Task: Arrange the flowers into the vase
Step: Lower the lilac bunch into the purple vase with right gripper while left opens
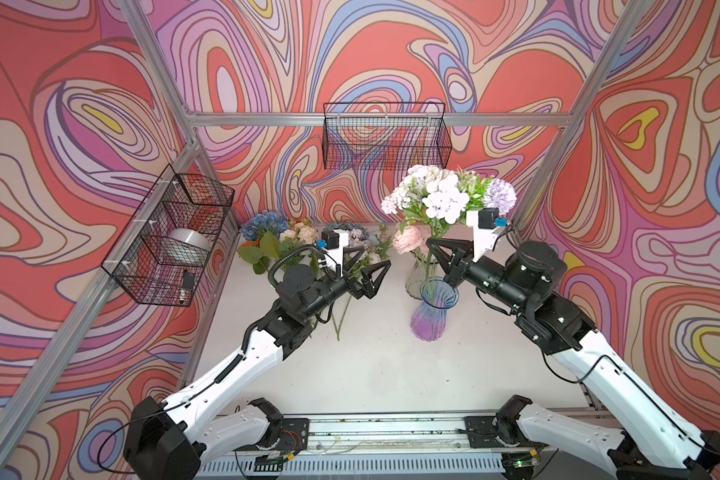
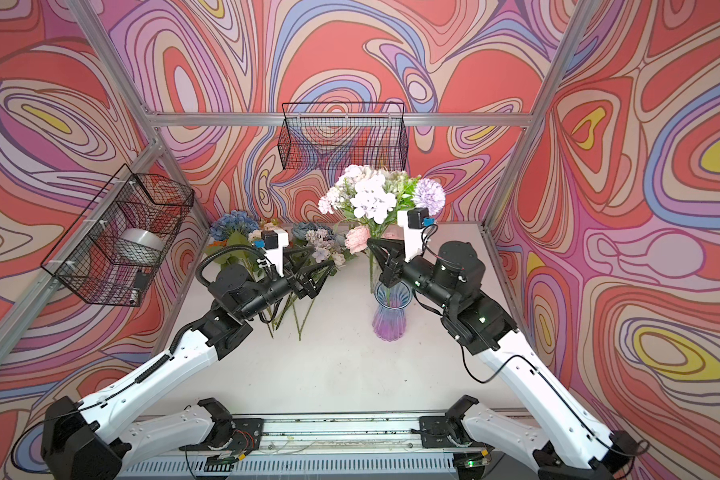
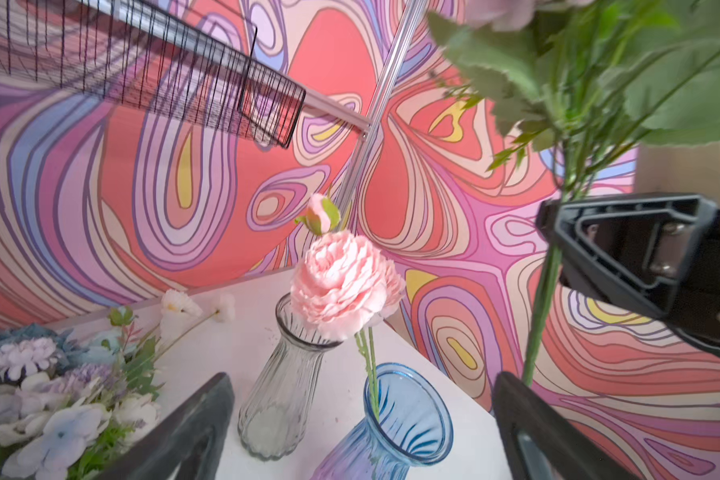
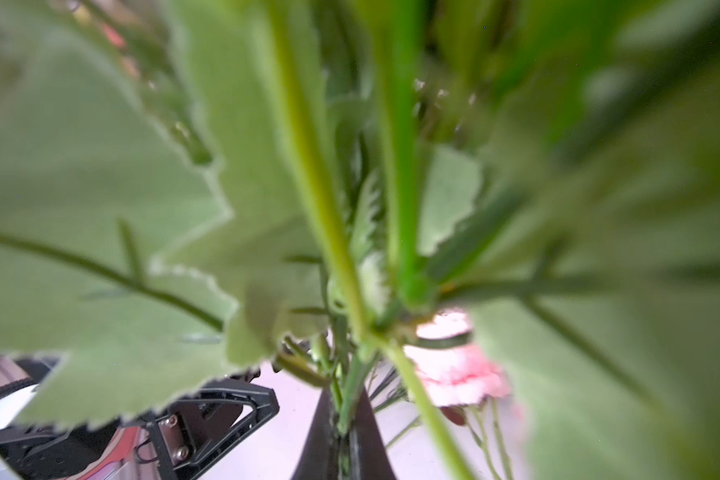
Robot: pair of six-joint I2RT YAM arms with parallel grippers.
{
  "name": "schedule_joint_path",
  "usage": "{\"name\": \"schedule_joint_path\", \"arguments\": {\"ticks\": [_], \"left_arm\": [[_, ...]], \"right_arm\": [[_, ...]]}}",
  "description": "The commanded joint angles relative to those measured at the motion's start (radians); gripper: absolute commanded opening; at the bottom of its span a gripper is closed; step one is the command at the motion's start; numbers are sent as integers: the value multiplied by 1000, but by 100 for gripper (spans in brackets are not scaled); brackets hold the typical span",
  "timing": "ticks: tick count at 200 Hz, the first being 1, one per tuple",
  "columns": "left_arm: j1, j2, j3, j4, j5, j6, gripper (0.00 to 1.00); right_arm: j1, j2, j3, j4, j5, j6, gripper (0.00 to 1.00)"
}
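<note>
The big white-and-lilac bouquet [image 1: 445, 199] on leafy green stems stands nearly upright, blooms above my right gripper [image 1: 433, 244], whose jaws pinch its stems tight. Below that gripper sits the ribbed blue-to-purple glass vase [image 1: 432, 316], already holding a pink rose [image 1: 406, 241]; whether the stem ends have reached its mouth I cannot tell. My left gripper [image 1: 376, 256] hangs beside the stems, jaws spread and empty, so I judge the lowering is the right arm's.

Coral, lilac and blue swirls cover the walls [image 1: 391, 50].
Above the black right gripper [image 1: 431, 242], white and lilac blooms [image 1: 445, 195]; below it, a ribbed vase [image 1: 431, 316] fading blue to purple; beside it, a pink rose [image 1: 406, 241].
</note>
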Motion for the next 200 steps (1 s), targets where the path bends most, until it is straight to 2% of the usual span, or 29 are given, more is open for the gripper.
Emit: {"name": "schedule_joint_path", "arguments": {"ticks": [1,37,60,81,114,161,200], "left_arm": [[3,69,-5,78,36,-66,100],[-4,172,19,154,104,-127,100],[-10,216,22,191,124,-163,98],[-15,229,10,199,124,-173,98],[-16,229,-3,171,122,-161,98],[-18,259,8,164,116,-154,97],[-17,289,44,78,30,-133,98]], "right_arm": [[2,-26,-48,-86,216,-46,0],[3,-50,-124,-15,382,-54,0],[2,-36,-183,83,421,-64,0],[3,-11,-224,135,370,-79,0],[2,-16,-310,198,209,-84,0],[3,-85,-457,282,162,-75,0],[3,-141,-584,395,89,-201,0]]}}
